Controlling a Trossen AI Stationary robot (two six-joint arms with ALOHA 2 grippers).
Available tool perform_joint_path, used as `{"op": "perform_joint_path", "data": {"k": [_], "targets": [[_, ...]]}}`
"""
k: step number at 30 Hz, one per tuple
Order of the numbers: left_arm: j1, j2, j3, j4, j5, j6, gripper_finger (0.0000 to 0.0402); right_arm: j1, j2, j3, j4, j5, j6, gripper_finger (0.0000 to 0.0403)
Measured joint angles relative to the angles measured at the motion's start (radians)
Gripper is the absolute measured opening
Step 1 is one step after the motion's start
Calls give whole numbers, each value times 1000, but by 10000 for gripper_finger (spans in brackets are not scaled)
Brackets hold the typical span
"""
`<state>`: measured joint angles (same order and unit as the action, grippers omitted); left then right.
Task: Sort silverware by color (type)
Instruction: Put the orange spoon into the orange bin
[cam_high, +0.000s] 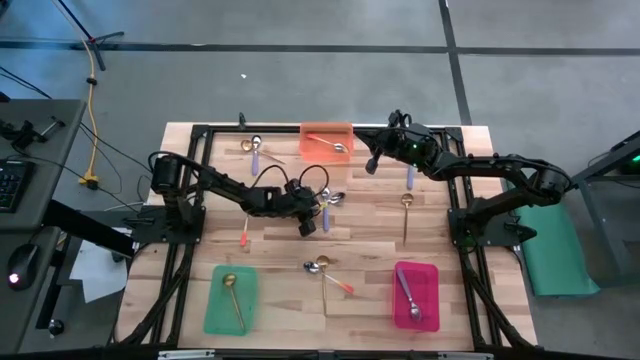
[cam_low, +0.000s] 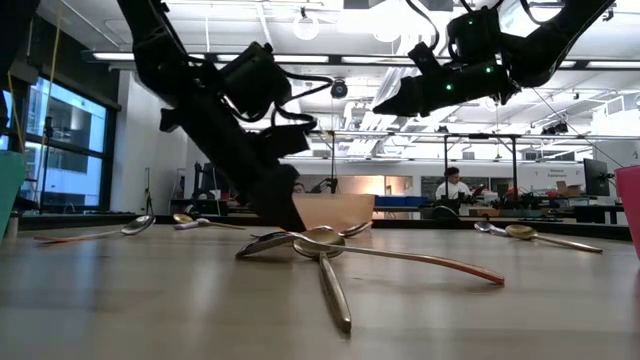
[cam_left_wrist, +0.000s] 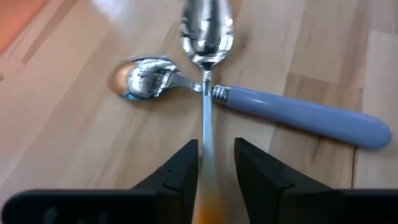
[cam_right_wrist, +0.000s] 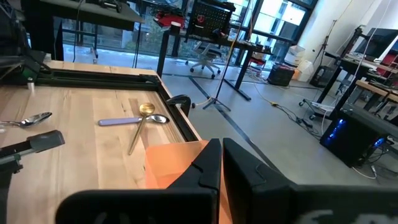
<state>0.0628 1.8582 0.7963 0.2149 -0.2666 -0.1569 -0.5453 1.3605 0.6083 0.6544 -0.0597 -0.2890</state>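
Note:
An orange-handled spoon (cam_left_wrist: 207, 37) lies on the wooden table, its neck crossing over a purple-handled spoon (cam_left_wrist: 298, 113); both show mid-table in the high view (cam_high: 332, 200). My left gripper (cam_left_wrist: 216, 146) slants down over the orange-handled spoon, open, one finger on each side of its handle (cam_left_wrist: 205, 186). My right gripper (cam_right_wrist: 221, 163) hangs shut and empty, high above the table beside the orange tray (cam_high: 326, 142). My left gripper stands astride the orange-handled spoon's handle (cam_left_wrist: 206, 168), slanting down, with the fingers lying along the spoon. One finger (cam_left_wrist: 186, 163) sits right against the handle, and bare wood shows before the other. Whether either touches it, I cannot tell. The spoon lies flat.
A green tray (cam_high: 212, 312) at the near left holds a gold spoon and a pink tray (cam_high: 430, 272) at the near right a purple-handled one. Loose spoons lie at the far left (cam_high: 254, 150), right of centre (cam_high: 406, 210), near centre (cam_high: 325, 272) and left (cam_high: 245, 236).

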Motion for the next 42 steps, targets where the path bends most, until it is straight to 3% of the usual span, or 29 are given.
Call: {"op": "perform_joint_path", "data": {"k": [11, 19, 31, 38, 42], "targets": [[3, -2, 0, -22, 70, 135, 8, 1, 0, 0, -15, 0, 39, 0], [2, -44, -6, -62, 35, 144, 4, 3, 0, 0, -45, 0, 81, 0], [94, -303, 2, -111, 15, 161, 2, 4, 0, 0, -90, 0, 133, 0], [175, -332, 16, -202, 137, 162, 2, 44, 1, 0, -111, 1, 129, 0], [161, -284, 16, -259, 153, 137, 27, 65, 1, 0, -112, 0, 92, 0]]}}
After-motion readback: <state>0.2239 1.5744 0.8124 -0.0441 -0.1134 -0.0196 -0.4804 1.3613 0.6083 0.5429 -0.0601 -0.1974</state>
